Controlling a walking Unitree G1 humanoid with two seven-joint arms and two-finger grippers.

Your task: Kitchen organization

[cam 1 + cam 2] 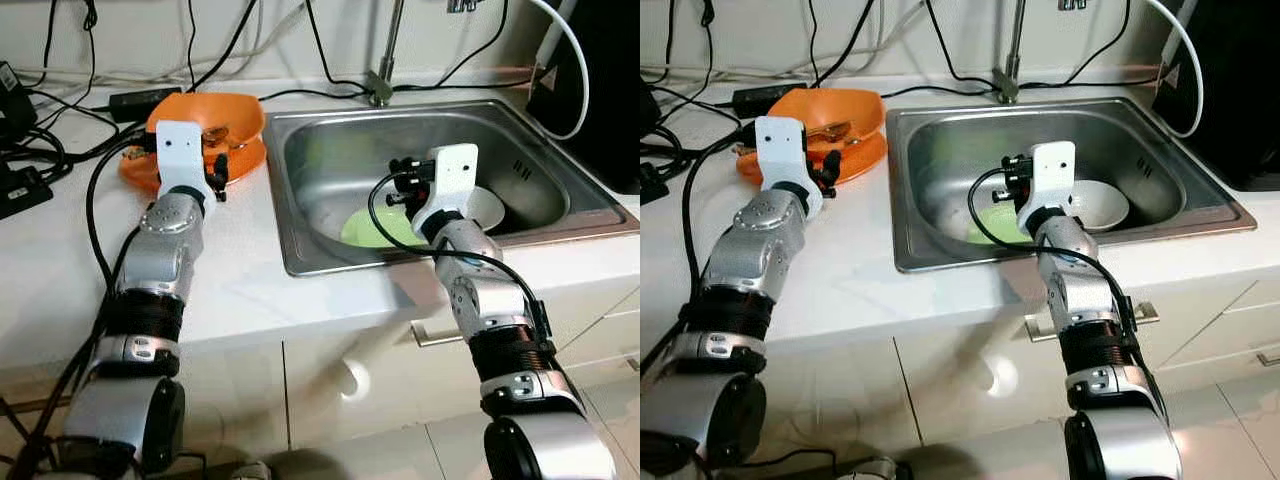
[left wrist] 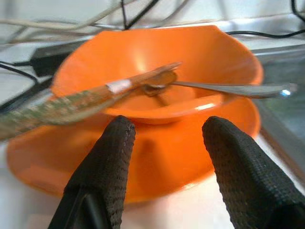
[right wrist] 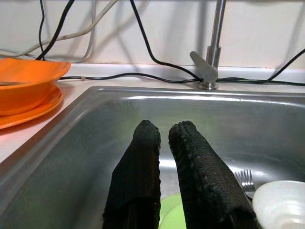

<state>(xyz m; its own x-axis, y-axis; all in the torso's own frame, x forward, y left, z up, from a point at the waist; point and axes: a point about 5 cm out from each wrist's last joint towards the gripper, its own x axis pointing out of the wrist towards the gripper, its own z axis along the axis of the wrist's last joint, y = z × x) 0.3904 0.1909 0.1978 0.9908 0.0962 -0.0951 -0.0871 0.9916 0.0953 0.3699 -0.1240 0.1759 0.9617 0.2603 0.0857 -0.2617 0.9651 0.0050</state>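
A white countertop [image 1: 230, 290] carries a rectangular stainless-steel sink [image 1: 300, 240] with a steel faucet [image 3: 213, 43] rising at its back rim and black cables [image 1: 330, 75] trailing along the wall behind. To the sink's left on the counter sits an orange plate [image 2: 157, 162] with an orange bowl [image 2: 200, 57] stacked on it, both smooth glossy plastic with flared rims. Across the bowl lie a wooden-handled utensil [image 2: 86, 100], its handle mottled greenish and banded with a pale strip, and a shiny metal spoon [image 2: 228, 88] whose handle sticks out over the bowl's edge toward the sink. In the basin a round lime-green plate [image 1: 372, 230] lies flat, a white bowl [image 3: 281, 205] rests just beside it, and a steel fork [image 3: 245, 179] lies on the sink floor near that bowl. The left gripper [image 2: 167, 143] hovers just in front of the orange plate, its two black, knobbly-textured fingers [image 2: 112, 162] spread well apart and holding nothing. The right gripper [image 3: 164, 138] hangs over the sink above the green plate, its textured black fingers [image 3: 193, 162] drawn nearly together with only a narrow slit between them, gripping nothing.
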